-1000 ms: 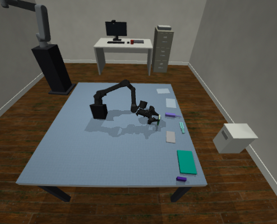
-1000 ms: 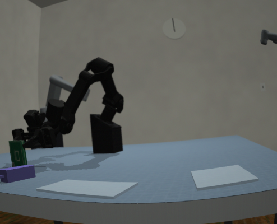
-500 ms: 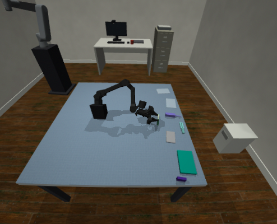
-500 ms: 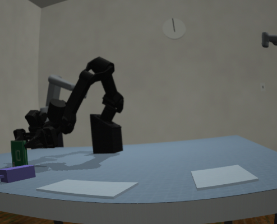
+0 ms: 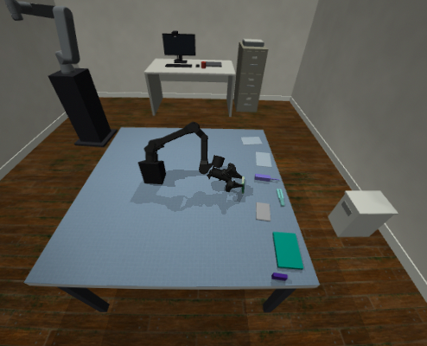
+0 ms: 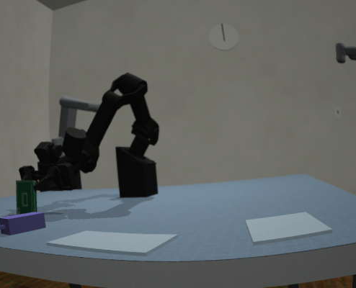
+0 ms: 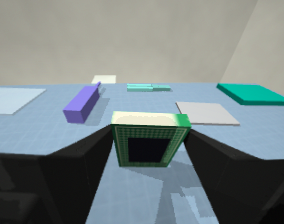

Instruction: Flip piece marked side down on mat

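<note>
The piece is a small green board with a dark square on the face turned to the wrist camera and a pale top edge. It stands on edge on the blue mat, nearly upright. My gripper is shut on the green board, one black finger on each side. In the top view the gripper holds the board low over the mat, right of the arm's base. In the exterior view the board stands upright with its lower edge at the mat.
A purple block with a thin stem lies just beyond the board. A teal stick, a grey plate, a green plate, a small purple block and two pale plates lie along the mat's right side.
</note>
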